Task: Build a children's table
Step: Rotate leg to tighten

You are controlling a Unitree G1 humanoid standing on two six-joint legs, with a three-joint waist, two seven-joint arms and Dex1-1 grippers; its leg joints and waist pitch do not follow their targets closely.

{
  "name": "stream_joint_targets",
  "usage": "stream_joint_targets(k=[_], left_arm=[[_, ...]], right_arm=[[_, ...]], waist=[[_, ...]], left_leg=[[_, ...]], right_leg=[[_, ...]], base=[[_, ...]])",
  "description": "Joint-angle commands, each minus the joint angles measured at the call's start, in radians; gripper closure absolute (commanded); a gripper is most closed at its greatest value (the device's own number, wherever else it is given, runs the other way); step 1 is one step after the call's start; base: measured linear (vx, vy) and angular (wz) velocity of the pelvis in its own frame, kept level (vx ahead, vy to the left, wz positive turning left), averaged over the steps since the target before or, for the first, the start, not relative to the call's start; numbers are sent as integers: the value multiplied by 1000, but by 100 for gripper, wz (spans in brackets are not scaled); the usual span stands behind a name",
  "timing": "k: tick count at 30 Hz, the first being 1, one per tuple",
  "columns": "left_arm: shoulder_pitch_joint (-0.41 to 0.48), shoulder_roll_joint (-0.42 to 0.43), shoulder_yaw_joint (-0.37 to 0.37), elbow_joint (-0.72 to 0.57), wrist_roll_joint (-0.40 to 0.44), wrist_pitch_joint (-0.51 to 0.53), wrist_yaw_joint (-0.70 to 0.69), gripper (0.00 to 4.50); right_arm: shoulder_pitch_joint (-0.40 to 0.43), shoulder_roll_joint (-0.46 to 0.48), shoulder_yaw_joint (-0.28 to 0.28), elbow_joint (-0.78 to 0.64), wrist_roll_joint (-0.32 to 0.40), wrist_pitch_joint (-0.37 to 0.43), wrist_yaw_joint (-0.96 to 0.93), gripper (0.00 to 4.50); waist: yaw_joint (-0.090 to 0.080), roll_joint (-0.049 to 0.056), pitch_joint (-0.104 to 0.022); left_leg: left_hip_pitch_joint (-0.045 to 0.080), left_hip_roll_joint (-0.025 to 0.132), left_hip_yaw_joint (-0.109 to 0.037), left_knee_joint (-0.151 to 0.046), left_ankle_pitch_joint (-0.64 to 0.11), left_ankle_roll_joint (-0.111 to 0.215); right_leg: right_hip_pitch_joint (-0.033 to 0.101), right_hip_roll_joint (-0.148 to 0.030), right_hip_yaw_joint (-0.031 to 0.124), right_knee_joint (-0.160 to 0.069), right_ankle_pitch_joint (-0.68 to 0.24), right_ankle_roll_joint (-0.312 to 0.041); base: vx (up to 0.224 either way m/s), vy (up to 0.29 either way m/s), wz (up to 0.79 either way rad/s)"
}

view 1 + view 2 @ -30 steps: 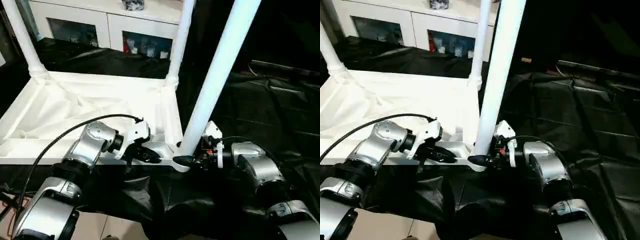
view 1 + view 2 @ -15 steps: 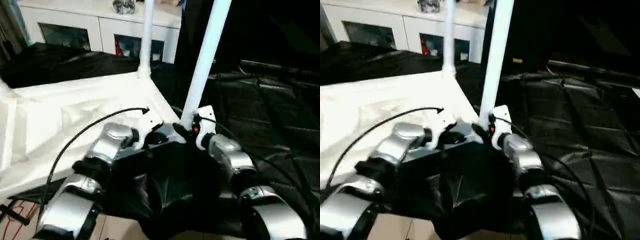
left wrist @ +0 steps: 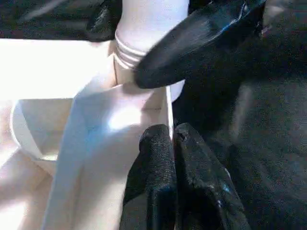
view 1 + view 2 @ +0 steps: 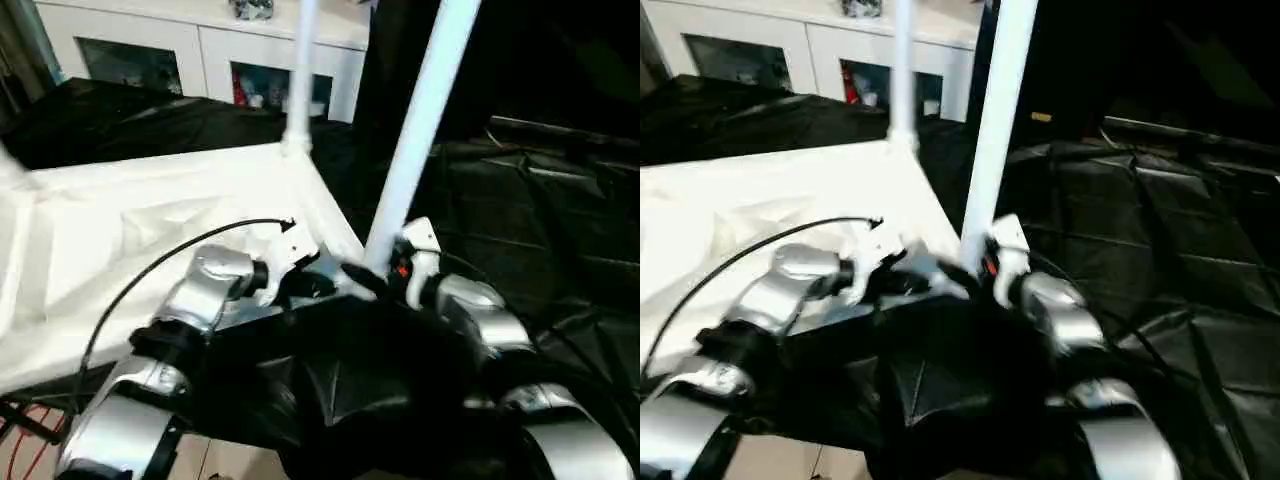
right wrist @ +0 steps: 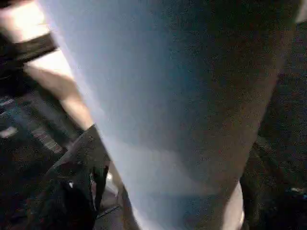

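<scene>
The children's table lies upside down: the white tabletop (image 4: 150,200) rests on the black cloth. A white leg (image 4: 420,130) rises from its near right corner socket, and another leg (image 4: 300,80) stands at the far corner. My left gripper (image 4: 325,285) is shut, with its tips (image 3: 171,136) against the tabletop's rim right beside the socket. Close against the base of the near leg (image 5: 168,96) is my right gripper (image 4: 372,275). The socket collar (image 3: 127,57) shows just past my left fingers.
A black cloth (image 4: 540,200) covers the work table to the right of the tabletop and beyond it. A white cabinet (image 4: 200,50) with glass doors stands at the back. Red cables (image 4: 30,420) lie on the floor at the lower left.
The tabletop has turned on the cloth, its near right corner swinging away from me. Both grippers stay at the near right corner, and the leg still stands in its socket.
</scene>
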Motion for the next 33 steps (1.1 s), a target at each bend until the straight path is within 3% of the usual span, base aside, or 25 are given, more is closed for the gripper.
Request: stream_joint_targets(k=[1, 5, 10, 17, 25, 29, 30, 31, 33], left_arm=[[7, -32, -66, -25, -32, -39, -88, 450], [6, -5, -65, -16, -30, -47, -121, 450], [-4, 29, -65, -4, -21, -55, -150, 450], [3, 34, -68, -10, -29, -52, -170, 450], [6, 27, -65, -8, -29, -47, -146, 450], [-24, -24, -31, 35, -11, -23, 11, 450], [-28, -33, -28, 41, -7, -21, 33, 450], [-28, -33, -28, 41, -7, -21, 33, 450], [-48, -72, -17, 61, 6, 3, 124, 450]], right_arm=[[22, 0, 96, -42, -1, 30, 157, 84], [48, -42, 127, -91, 4, 75, 267, 84], [75, -72, 173, -137, -9, 106, 347, 116], [83, -67, 172, -161, 2, 137, 359, 168], [94, -62, 163, -178, 13, 166, 332, 186], [57, -11, 112, -77, -36, 138, 102, 187], [46, 0, 101, -53, -47, 131, 48, 187], [46, 0, 101, -53, -47, 131, 48, 187], [6, 40, 56, 35, -68, 125, -155, 188]], waist=[[2, 8, -47], [14, 5, -45], [26, 4, -46], [27, 9, -46], [28, 2, -48], [23, -2, -40], [17, 1, -37], [16, 0, -37], [13, 3, -37]], left_leg=[[3, 8, 14, -54, -205, 89], [3, 12, 14, -56, -237, 57], [2, 10, 16, -55, -207, 53], [4, 9, 15, -57, -225, 36], [3, 9, 15, -55, -208, 41], [5, 7, 12, -62, -270, 23], [7, 7, 7, -64, -314, 0], [8, 7, 4, -66, -327, -4], [10, 8, 1, -67, -334, -16]], right_leg=[[51, -37, 37, -67, -92, -255], [52, -38, 36, -71, -168, -233], [51, -38, 37, -66, -137, -229], [50, -38, 37, -69, -157, -223], [51, -39, 36, -65, -138, -228], [44, -44, 37, -82, -281, -193], [38, -49, 37, -92, -397, -160], [38, -50, 35, -96, -429, -147], [34, -50, 36, -99, -448, -132]], base=[[0, 0, 0], [0, 0, 0], [0, 0, 0], [0, 0, 0], [0, 0, 0], [0, 0, 0], [0, 0, 0], [0, 0, 0], [0, 0, 0]])
